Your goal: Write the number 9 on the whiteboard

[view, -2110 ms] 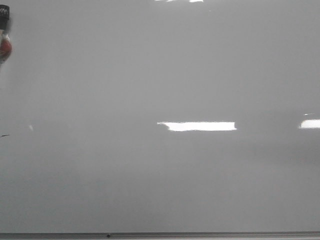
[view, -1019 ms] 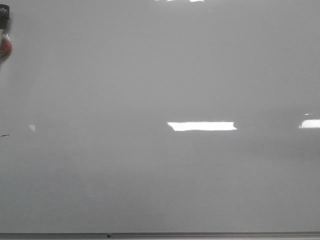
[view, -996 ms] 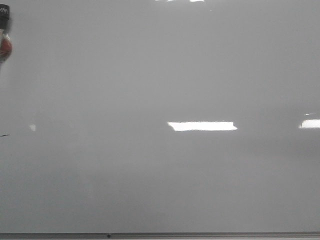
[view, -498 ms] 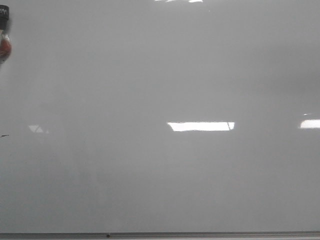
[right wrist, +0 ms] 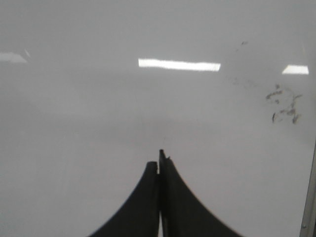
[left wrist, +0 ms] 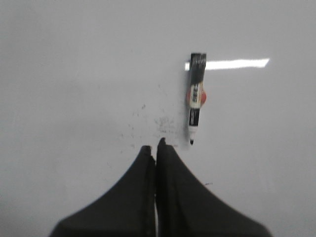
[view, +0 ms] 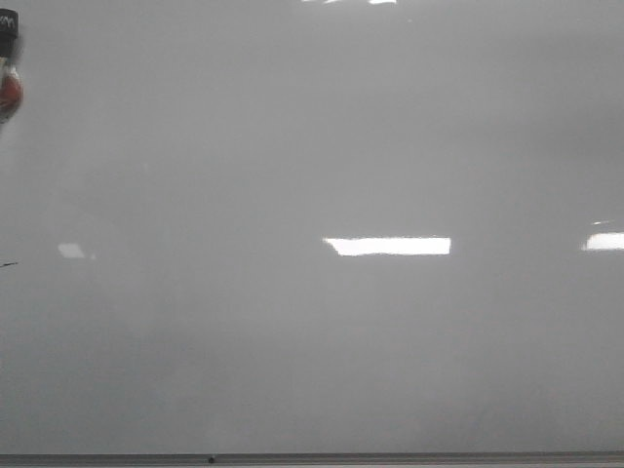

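Note:
The whiteboard point(view: 312, 322) fills the front view, glossy pale grey with glare patches and a thin grey frame along its near edge. No number 9 shows on it. A black marker point(left wrist: 196, 96) with a white and red label lies flat on the board, uncapped tip toward my left gripper; its end shows at the far left of the front view point(view: 8, 68). My left gripper point(left wrist: 154, 146) is shut and empty, a short way from the marker's tip. My right gripper point(right wrist: 159, 159) is shut and empty over bare board. Neither gripper shows in the front view.
Faint black smudges point(left wrist: 160, 121) mark the board beside the marker. Darker ink smears point(right wrist: 284, 106) lie near the board's grey frame edge point(right wrist: 310, 197). A short black dash point(view: 8, 264) sits at the left edge.
Only the glare patches have shifted slightly; the small left one moved and the central bar shortened. The marker has not moved.

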